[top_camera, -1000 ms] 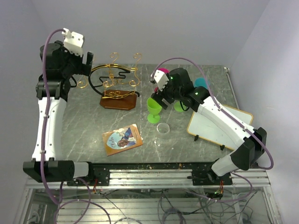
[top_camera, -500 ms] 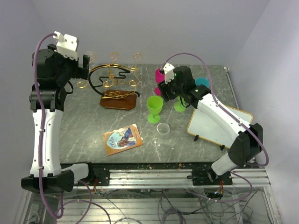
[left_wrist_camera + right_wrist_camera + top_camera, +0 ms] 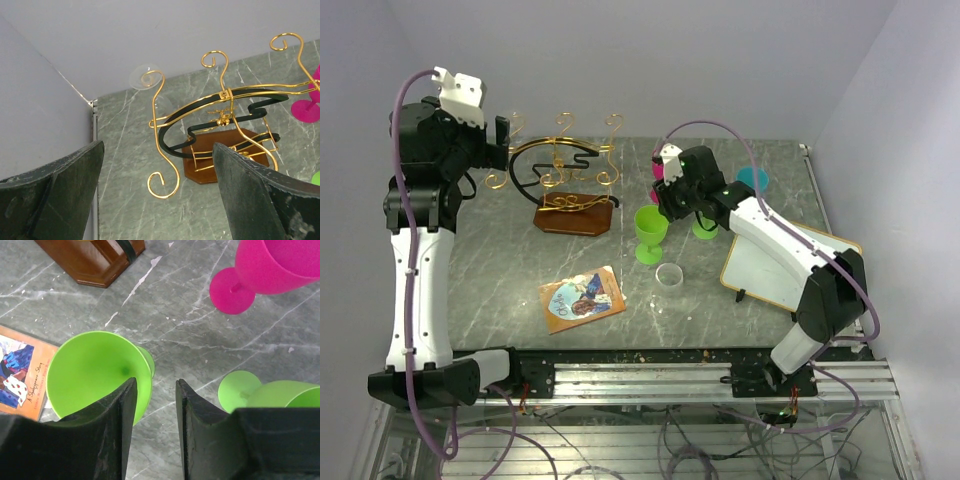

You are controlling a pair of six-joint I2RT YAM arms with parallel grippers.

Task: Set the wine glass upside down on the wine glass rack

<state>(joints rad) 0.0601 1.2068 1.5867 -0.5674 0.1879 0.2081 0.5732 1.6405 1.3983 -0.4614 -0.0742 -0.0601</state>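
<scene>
Well, the green wine glass (image 3: 651, 228) (image 3: 95, 370) stands upright on the table (image 3: 500, 270), just right of the rack (image 3: 565, 170) (image 3: 220, 115). The right pincer (image 3: 665, 205) (image 3: 155, 385) hangs over its rim with narrow jaws, one finger above the bowl and one outside. The left pincer (image 3: 503, 135) (image 3: 157, 147) gapes wide beside the rack's left curls. A pink glass (image 3: 280, 265) stands nearby.

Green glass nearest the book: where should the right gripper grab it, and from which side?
Probably the rim wall of the green glass, from above, on the side toward the other green glass: one jaw inside the bowl, one outside. It stands upright, mouth open, and the wide bowl hides its stem from above. The right gripper hangs there, jaws apart.
</scene>
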